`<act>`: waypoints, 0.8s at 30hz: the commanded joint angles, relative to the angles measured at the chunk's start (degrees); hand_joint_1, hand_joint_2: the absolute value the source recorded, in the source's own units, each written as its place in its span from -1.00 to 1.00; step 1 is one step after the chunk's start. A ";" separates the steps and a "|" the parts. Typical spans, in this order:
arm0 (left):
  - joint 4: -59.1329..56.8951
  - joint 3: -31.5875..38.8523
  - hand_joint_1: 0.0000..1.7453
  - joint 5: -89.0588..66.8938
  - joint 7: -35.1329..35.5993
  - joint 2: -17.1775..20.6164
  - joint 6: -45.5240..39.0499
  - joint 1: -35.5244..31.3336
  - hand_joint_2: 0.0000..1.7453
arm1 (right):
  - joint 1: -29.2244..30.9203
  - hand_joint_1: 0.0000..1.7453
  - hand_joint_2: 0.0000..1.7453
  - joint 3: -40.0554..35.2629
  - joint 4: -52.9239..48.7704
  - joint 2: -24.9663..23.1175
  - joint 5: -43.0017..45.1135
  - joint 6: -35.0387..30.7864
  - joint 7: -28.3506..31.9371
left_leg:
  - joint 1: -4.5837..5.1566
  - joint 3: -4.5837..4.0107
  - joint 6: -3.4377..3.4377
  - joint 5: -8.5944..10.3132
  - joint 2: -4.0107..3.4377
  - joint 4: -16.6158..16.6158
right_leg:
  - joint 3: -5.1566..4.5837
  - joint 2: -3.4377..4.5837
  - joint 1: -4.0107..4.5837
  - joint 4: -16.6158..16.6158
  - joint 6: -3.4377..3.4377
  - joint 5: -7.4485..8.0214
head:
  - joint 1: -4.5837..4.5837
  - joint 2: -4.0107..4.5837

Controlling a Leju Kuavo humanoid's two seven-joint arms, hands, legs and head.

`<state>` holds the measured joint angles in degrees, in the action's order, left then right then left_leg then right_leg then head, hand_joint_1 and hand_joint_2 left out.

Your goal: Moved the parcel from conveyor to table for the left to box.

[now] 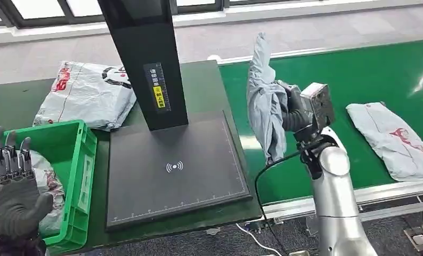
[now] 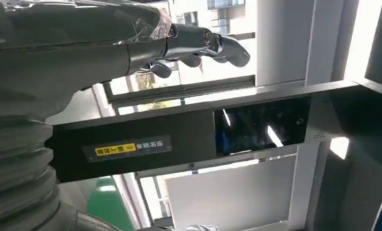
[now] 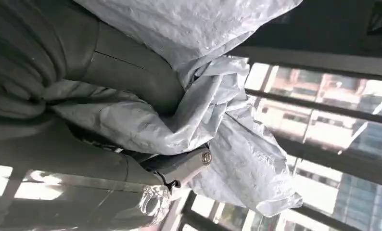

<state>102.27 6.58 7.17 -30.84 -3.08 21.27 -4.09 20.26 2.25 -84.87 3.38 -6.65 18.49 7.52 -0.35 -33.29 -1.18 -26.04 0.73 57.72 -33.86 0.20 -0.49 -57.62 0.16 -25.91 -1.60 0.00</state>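
Parcel (image 1: 265,106), a soft grey bag, hangs squeezed in the right robot hand (image 1: 292,109) above the green conveyor (image 1: 358,74) edge, lifted to clear the worktop (image 1: 209,90), while the left robot hand (image 1: 9,186) waits spread wide by the green box (image 1: 76,160).

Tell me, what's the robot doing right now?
Right hand grips a grey parcel, lifted over the conveyor's edge. Left hand open, raised by the green crate. Black scanner post stands beside the path to the table.
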 commanded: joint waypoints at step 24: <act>-10.36 -7.81 -1.00 1.14 2.01 -0.05 -1.07 -10.16 1.00 | 22.92 1.00 1.00 -31.80 41.81 -13.16 -0.70 -3.81 -4.94 | -0.10 0.04 -0.12 0.18 -0.28 -0.06 | -0.14 0.21 0.07 -0.03 0.13 0.19 | 0.00 0.00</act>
<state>97.44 1.59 7.74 -28.96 -4.13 20.92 -11.17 37.87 -20.35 -57.70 -6.41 -8.54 14.69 3.10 -0.47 -33.33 -1.32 -25.87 0.59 57.72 -34.04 0.35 -0.41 -57.70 0.30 -25.76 -1.60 0.00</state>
